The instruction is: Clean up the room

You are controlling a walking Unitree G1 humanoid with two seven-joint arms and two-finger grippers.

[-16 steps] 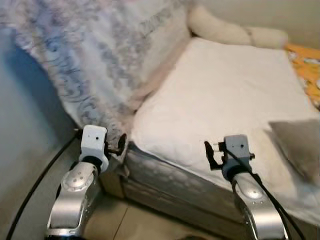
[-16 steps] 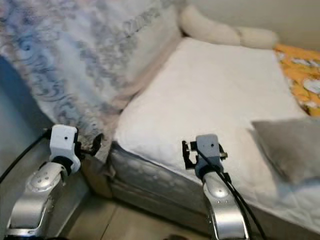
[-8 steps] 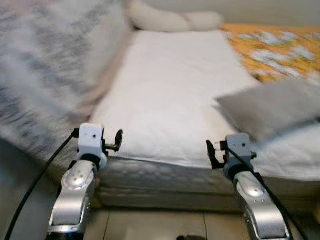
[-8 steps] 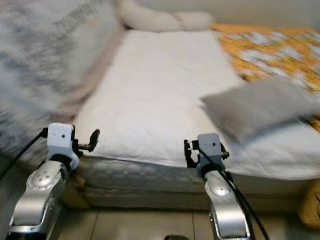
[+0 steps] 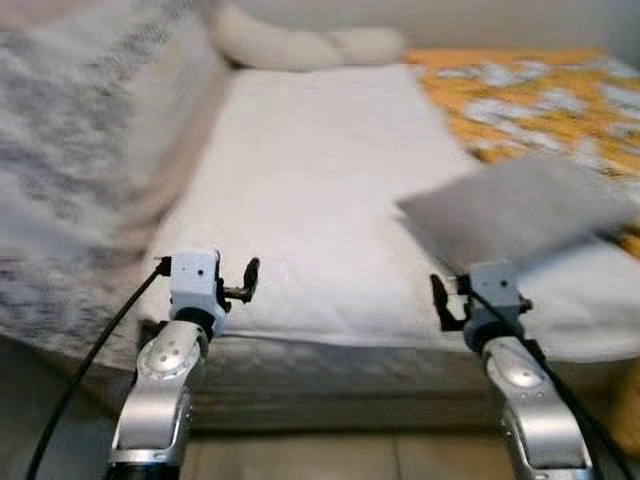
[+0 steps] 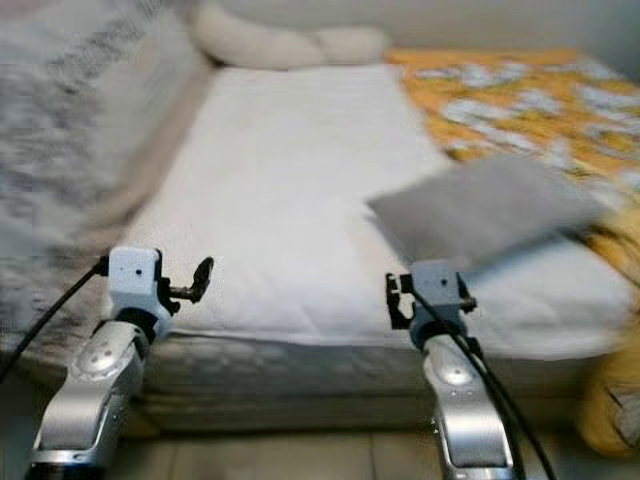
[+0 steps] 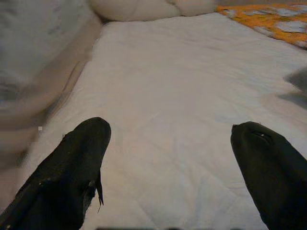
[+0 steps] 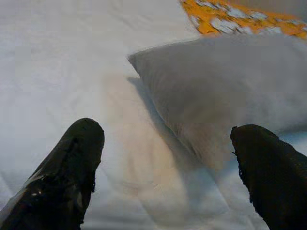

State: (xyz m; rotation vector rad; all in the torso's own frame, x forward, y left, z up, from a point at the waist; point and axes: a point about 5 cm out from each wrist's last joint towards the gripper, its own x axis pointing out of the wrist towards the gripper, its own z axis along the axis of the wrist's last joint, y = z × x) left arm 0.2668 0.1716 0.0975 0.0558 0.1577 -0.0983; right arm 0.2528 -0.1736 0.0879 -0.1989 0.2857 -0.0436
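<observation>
The grey pillow (image 8: 225, 91) lay just ahead of the right gripper (image 8: 165, 172), long axis across its released jaws, farther from the released left gripper (image 7: 168, 163).

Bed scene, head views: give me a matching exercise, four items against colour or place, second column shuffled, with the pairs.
Column 1:
1. grey pillow
2. orange patterned blanket
3. cream bolster
4. left gripper

Column 2:
A. at the head of the bed
B. on the white mattress pad, robot's right side
C. at the bed's near edge, fingers open
D. far right of the bed, beyond the pillow

Pairs: 1-B, 2-D, 3-A, 4-C
</observation>
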